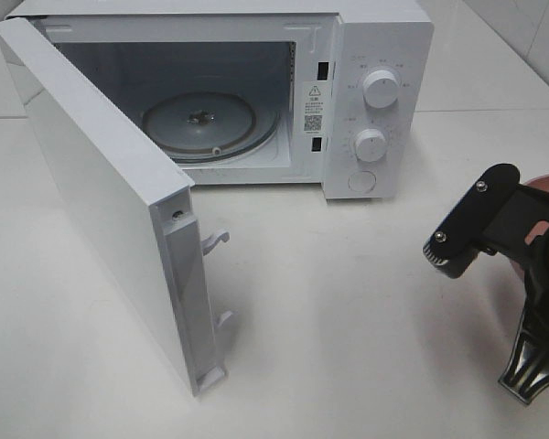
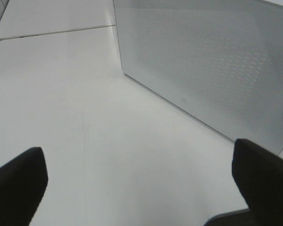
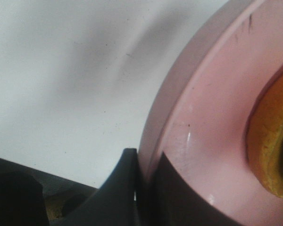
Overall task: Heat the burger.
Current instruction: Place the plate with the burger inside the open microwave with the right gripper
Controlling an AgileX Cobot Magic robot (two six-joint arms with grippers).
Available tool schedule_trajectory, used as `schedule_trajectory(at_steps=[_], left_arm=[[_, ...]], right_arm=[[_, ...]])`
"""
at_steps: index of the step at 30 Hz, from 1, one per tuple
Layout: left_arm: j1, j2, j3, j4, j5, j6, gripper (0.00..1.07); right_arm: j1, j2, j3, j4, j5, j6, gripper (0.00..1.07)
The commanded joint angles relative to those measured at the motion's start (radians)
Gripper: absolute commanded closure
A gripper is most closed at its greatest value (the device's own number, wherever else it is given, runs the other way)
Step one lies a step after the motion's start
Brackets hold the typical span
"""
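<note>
In the right wrist view only a sliver of the burger (image 3: 270,141) shows, its yellow-brown underside resting on the round pink plate (image 3: 212,113). My right gripper (image 3: 148,190) is shut on that plate's rim, one dark finger on each side of the edge. From the high camera the plate (image 1: 547,187) peeks out behind the right arm (image 1: 480,224) at the far right of the table; the burger is hidden there. My left gripper (image 2: 140,178) is wide open and holds nothing, low over the table, facing the outside of the microwave door (image 2: 217,66).
The white microwave (image 1: 375,55) stands at the back with its door (image 1: 91,192) swung wide to the left. Its glass turntable (image 1: 206,123) is bare. Two knobs (image 1: 381,89) sit on its right panel. White tabletop (image 1: 348,302) stretches between the microwave and the right arm.
</note>
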Motion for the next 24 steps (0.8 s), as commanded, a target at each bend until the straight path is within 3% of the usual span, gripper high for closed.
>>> schedule_trajectory(at_steps=[1, 24], left_arm=[[-0.002, -0.001, 0.001, 0.0, -0.007, 0.001, 0.07], [-0.002, -0.001, 0.001, 0.0, -0.007, 0.001, 0.07]], right_arm=[[0.021, -0.013, 0.002, -0.052, 0.054, -0.002, 1.07], [0.401, -0.02, 0.002, -0.052, 0.129, -0.003, 1.07]])
